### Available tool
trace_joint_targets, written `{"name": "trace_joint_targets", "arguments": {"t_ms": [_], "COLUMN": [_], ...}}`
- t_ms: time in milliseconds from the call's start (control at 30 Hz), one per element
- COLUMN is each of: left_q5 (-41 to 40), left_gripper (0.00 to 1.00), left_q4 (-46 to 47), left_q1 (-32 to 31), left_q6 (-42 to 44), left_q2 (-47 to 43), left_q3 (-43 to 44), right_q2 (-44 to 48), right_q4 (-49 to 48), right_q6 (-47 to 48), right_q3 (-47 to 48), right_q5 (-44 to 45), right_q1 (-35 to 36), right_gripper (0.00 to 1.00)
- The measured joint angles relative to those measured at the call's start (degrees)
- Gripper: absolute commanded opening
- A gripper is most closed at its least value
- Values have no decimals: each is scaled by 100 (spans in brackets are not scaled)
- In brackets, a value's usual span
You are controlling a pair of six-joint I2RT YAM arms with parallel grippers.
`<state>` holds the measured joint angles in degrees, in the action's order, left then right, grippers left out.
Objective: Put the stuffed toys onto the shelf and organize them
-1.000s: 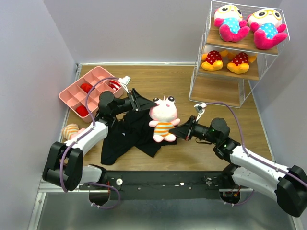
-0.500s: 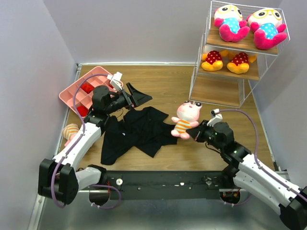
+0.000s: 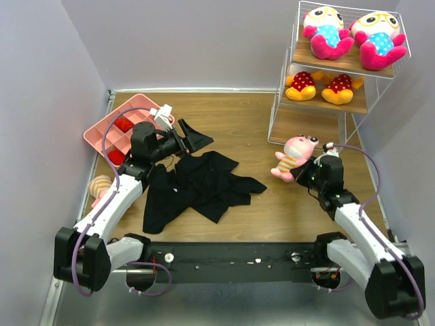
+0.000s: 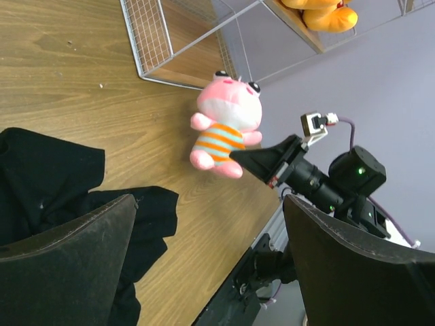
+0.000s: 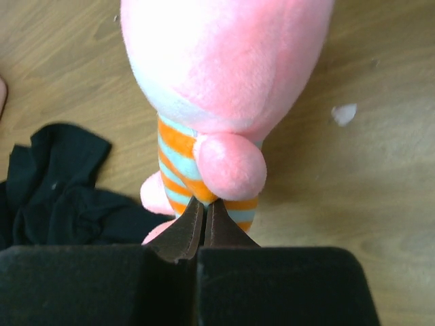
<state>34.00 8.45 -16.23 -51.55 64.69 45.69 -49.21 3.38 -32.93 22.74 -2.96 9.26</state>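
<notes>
My right gripper [image 3: 307, 170] is shut on the striped body of a pale pink doll [image 3: 293, 157] and holds it just in front of the shelf [image 3: 306, 125], near its bare bottom board. The right wrist view shows the jaws [image 5: 204, 204] pinching the doll [image 5: 217, 68]. Two blue-dotted dolls [image 3: 326, 30] lie on the top tier, and two yellow-orange dolls [image 3: 301, 85] on the middle tier. A second striped pink doll [image 3: 100, 185] lies at the left edge, partly hidden by my left arm. My left gripper [image 3: 194, 134] is open and empty above the table.
A black cloth garment [image 3: 197, 187] lies spread in the middle of the table. A pink compartment tray [image 3: 102, 139] with red items stands at the back left. In the left wrist view, the held doll [image 4: 224, 129] hangs in front of the shelf's wire base [image 4: 146, 34].
My right arm has carried the pink striped doll from the garment rightward to the shelf's foot. My left gripper drew back left from the doll a second ago and has since stayed open.
</notes>
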Motion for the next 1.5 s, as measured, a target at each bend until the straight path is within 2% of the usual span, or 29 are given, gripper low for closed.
{"name": "trace_joint_targets", "arguments": {"t_ms": [200, 500, 867, 933, 1100, 1267, 1500], "left_q5": [-22, -37, -37, -39, -37, -37, -37], "left_gripper": [99, 99, 99, 99, 99, 99, 99], "left_q4": [-87, -103, -105, -105, -109, -109, -103], "left_q1": [0, 2, 2, 2, 2, 2, 2], "left_q6": [55, 85, 101, 101, 101, 101, 98], "left_q2": [-59, -203, -262, -262, -262, -264, -267], "left_q3": [0, 0, 0, 0, 0, 0, 0], "right_q2": [-1099, -2562, -4190, -4516, -5062, -5228, -5075], "right_q4": [-1034, -2297, -3209, -3294, -3329, -3230, -2721], "right_q6": [59, 39, -308, -396, -461, -439, -461], "right_q3": [208, 887, 1858, 1978, 2398, 2800, 2848], "right_q5": [-551, -1469, -2184, -2256, -2367, -2358, -1943], "right_q1": [-734, -1338, -1502, -1502, -1508, -1539, -1539], "right_gripper": [1, 6, 15, 19, 39, 47, 52]}}
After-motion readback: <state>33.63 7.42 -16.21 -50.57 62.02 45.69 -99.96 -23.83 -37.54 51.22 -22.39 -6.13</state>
